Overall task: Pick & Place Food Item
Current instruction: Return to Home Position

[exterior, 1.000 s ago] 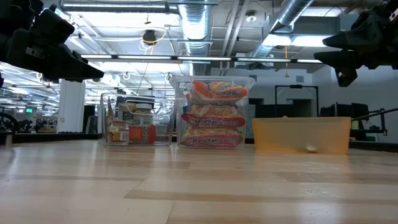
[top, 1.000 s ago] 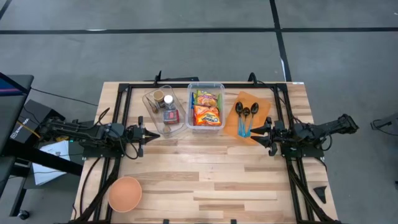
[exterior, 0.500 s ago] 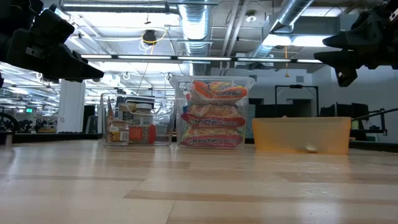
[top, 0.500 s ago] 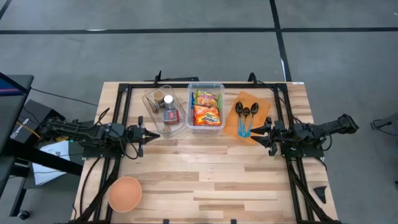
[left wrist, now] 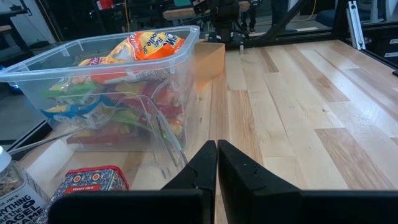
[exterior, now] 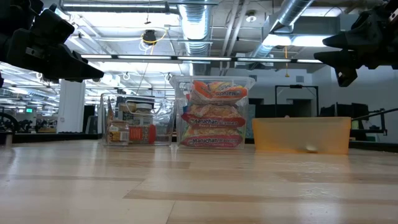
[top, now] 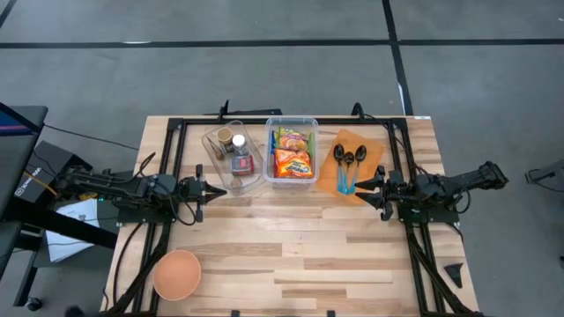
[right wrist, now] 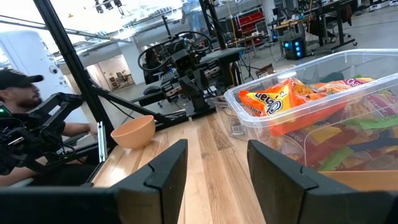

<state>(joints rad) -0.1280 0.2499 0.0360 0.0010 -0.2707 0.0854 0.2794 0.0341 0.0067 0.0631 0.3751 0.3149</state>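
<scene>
Orange instant-noodle packets point(top: 293, 161) lie stacked in a clear bin point(top: 292, 123) at the table's far middle; they also show in the low view point(exterior: 213, 118). My left gripper point(top: 222, 191) is shut and empty. It hovers level, just near of a second clear bin point(top: 231, 176) that holds jars and a red tin; its fingertips point(left wrist: 216, 155) point past the noodle bin point(left wrist: 118, 81). My right gripper point(top: 359, 187) stands open and empty by the near edge of an orange tray point(top: 370, 150) with dark spoons. Its fingers point(right wrist: 163, 168) frame bare wood.
A peach bowl point(top: 177, 273) sits at the table's near left corner and shows again in the right wrist view point(right wrist: 134, 130). Bare wood point(top: 300, 238) spreads between the arms and toward the near edge. A person point(right wrist: 18, 93) sits beyond the table's left side.
</scene>
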